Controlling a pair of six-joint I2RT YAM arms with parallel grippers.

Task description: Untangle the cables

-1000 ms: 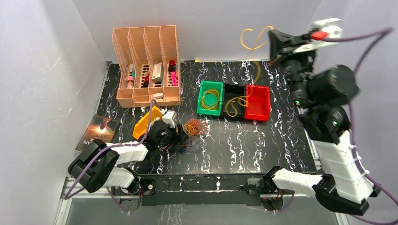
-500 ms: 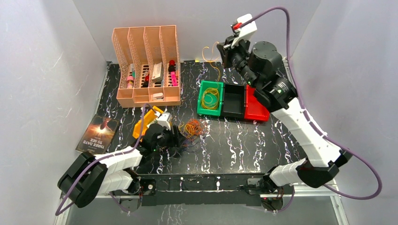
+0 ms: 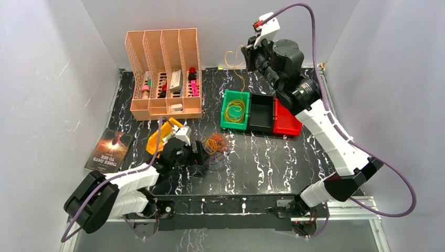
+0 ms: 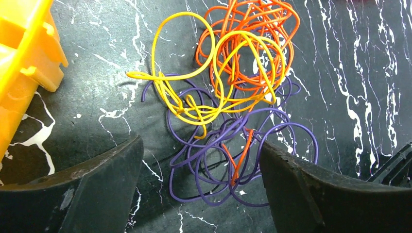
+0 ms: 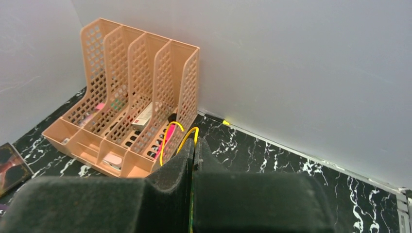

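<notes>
The tangled cables, orange, yellow and purple loops, lie on the black marble table. In the left wrist view the cables lie just ahead of my left gripper, and the nearest purple loops reach between its fingers. My left gripper is open and low at the table. My right gripper is raised high at the back and shut on a yellow cable. That cable hangs down into the green bin. Its loop sticks out above the closed right gripper.
The green bin holds coiled yellow cables. A black bin and a red bin adjoin it. A peach file organiser stands at the back left. A yellow block and a book lie left of my left arm.
My right arm has swung from the far right to the back centre, carrying the yellow cable away from the black bin. My left gripper has edged closer to the bundle.
</notes>
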